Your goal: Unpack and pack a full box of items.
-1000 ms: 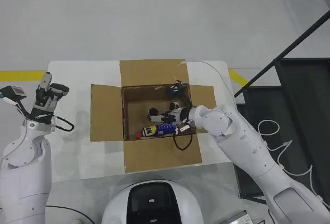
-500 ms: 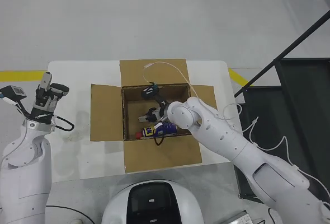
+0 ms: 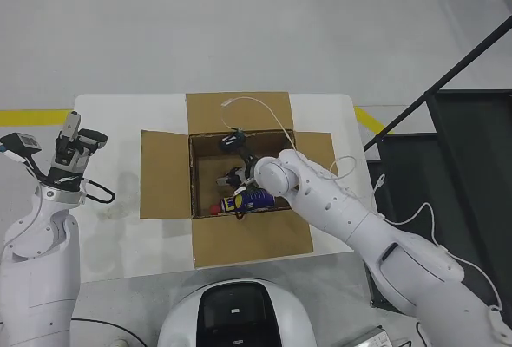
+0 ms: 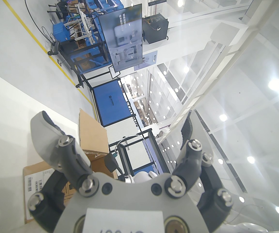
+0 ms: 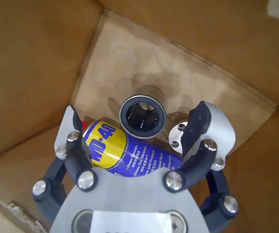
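**Right gripper spread inside the open box**

The cardboard box (image 3: pixel 164 173) sits at the centre of the top view, its flaps folded out on the white tabletop (image 3: pixel 117 234). On the box floor a blue and yellow spray can (image 5: pixel 129 153) lies on its side. A black-rimmed metal sleeve (image 5: pixel 143 117) rests just beside the can, with a flanged metal disc (image 5: pixel 175 135) next to the sleeve. The right gripper (image 5: pixel 137 115) hangs inside the box over these items, fingers spread wide and holding nothing. At the left of the top view, by the tabletop's edge, the left gripper (image 3: pixel 75 139) points upward, likewise spread and empty.
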Tool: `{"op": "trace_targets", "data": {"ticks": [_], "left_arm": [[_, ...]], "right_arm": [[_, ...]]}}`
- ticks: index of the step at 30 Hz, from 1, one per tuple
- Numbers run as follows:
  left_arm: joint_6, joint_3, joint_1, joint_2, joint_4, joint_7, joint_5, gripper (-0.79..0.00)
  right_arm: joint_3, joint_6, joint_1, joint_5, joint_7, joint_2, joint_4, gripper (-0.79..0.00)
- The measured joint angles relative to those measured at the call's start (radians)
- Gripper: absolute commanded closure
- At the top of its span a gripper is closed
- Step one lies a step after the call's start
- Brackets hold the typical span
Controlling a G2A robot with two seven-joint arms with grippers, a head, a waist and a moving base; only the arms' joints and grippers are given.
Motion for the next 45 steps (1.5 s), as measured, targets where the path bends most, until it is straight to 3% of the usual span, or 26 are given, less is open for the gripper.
{"op": "trace_targets", "data": {"ticks": [10,11,13,16,18,30,45], "left_arm": [[0.000,0.000,0.000,0.000,0.000,0.000,0.000,-0.785],[0.000,0.000,0.000,0.000,0.000,0.000,0.000,-0.785],[0.000,0.000,0.000,0.000,0.000,0.000,0.000,-0.785],[0.000,0.000,0.000,0.000,0.000,0.000,0.000,-0.785],[0.000,0.000,0.000,0.000,0.000,0.000,0.000,-0.785],[0.000,0.000,0.000,0.000,0.000,0.000,0.000,-0.785],[0.000,0.000,0.000,0.000,0.000,0.000,0.000,-0.785]], "right_arm": [[-0.011,0.000,0.011,-0.010,-0.026,-0.037,0.077,-0.779],[-0.013,0.001,0.012,-0.013,-0.028,-0.041,0.084,-0.748],[-0.015,0.001,0.015,-0.018,-0.029,-0.048,0.093,-0.613],[-0.019,0.012,0.019,-0.036,-0.033,-0.057,0.105,-0.206],[-0.017,0.015,0.019,-0.042,-0.035,-0.061,0.111,0.000],[0.040,0.007,-0.014,-0.097,-0.027,-0.048,0.028,0.000],[0.273,-0.040,-0.175,-0.215,0.143,0.060,-0.337,0.000]]}}
